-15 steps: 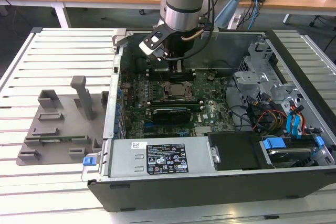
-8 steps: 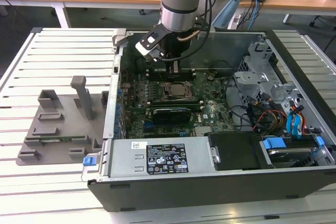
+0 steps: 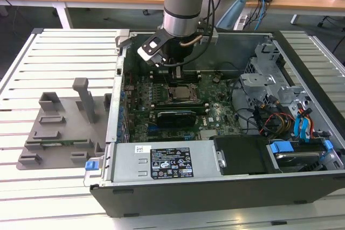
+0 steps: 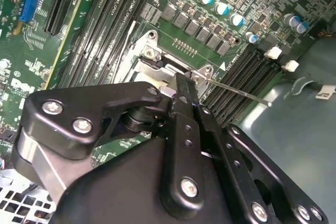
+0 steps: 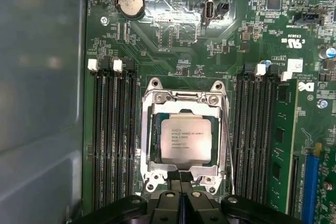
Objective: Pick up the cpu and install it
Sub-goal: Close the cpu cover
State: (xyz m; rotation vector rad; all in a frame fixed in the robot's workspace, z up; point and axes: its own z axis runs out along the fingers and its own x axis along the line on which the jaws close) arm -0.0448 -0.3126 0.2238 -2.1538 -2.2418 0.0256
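Note:
The cpu, a flat square chip with a pale silver top, lies in the metal-framed socket on the green motherboard. In the exterior view the cpu sits mid-board inside the open computer case. My gripper hangs just above the socket's edge. Its two black fingers are pressed together and shut, with nothing between them. The second wrist view has the gripper over the socket frame, covering most of the chip.
Memory slots flank the socket on both sides. A thin socket lever wire sticks out beside it. The case wall, power supply and drive cage ring the board. A grey fixture plate lies outside at the exterior view's left.

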